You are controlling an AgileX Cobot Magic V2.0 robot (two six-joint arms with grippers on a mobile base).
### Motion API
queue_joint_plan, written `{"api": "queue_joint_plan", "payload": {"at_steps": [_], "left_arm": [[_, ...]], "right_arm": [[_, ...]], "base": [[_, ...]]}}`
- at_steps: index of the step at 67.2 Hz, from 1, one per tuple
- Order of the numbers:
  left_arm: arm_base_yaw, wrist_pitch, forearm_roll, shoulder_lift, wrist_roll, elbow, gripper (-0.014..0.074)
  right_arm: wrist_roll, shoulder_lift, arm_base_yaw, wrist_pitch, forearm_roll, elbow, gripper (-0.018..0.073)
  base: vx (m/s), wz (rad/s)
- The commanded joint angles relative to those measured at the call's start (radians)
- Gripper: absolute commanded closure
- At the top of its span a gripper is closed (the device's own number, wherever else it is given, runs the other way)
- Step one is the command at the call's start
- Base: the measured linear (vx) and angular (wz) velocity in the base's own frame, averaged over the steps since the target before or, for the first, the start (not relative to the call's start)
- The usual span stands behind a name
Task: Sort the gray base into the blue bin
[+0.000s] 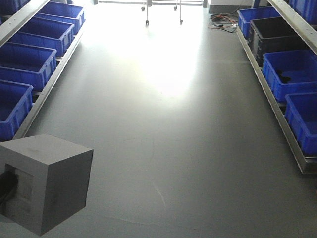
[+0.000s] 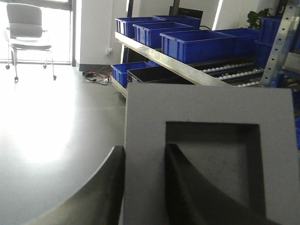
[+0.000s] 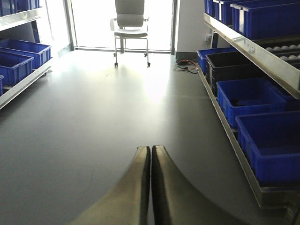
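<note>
The gray base (image 1: pixel 54 173) hangs above the floor at the lower left of the front view, its square recess facing left. In the left wrist view it (image 2: pixel 206 103) fills the right half. My left gripper (image 2: pixel 144 157) is shut on the wall of the base, one finger (image 2: pixel 105 192) outside and the other inside the recess. My right gripper (image 3: pixel 150 152) is shut and empty, held over bare floor. Several blue bins (image 1: pixel 25 62) stand on the left rack, and more blue bins (image 1: pixel 290 72) on the right rack.
A black bin (image 1: pixel 275 32) sits among the blue ones on the right rack. Metal rack rails (image 1: pixel 277 109) run along both sides of a wide gray floor aisle. Cables (image 1: pixel 223 22) lie on the floor at the far end, near an office chair (image 3: pixel 130 28).
</note>
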Motion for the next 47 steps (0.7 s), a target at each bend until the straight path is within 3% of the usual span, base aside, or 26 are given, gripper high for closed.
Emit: {"api": "queue_joint_plan", "payload": {"at_steps": [1, 18, 47], "left_arm": [[-0.005, -0.105, -0.007, 0.005, -0.007, -0.032, 0.0603], [-0.005, -0.105, -0.007, 0.005, -0.007, -0.032, 0.0603], [-0.005, -0.105, -0.007, 0.005, -0.007, -0.032, 0.0603]], "right_arm": [[-0.012, -0.007, -0.007, -0.078, -0.009, 0.004, 0.0564], [-0.012, -0.007, -0.007, -0.08, -0.009, 0.004, 0.0564], [-0.012, -0.007, -0.007, -0.08, -0.009, 0.004, 0.0564]], "base": [[0.38, 0.28], [0.35, 0.55], [0.28, 0.94]]}}
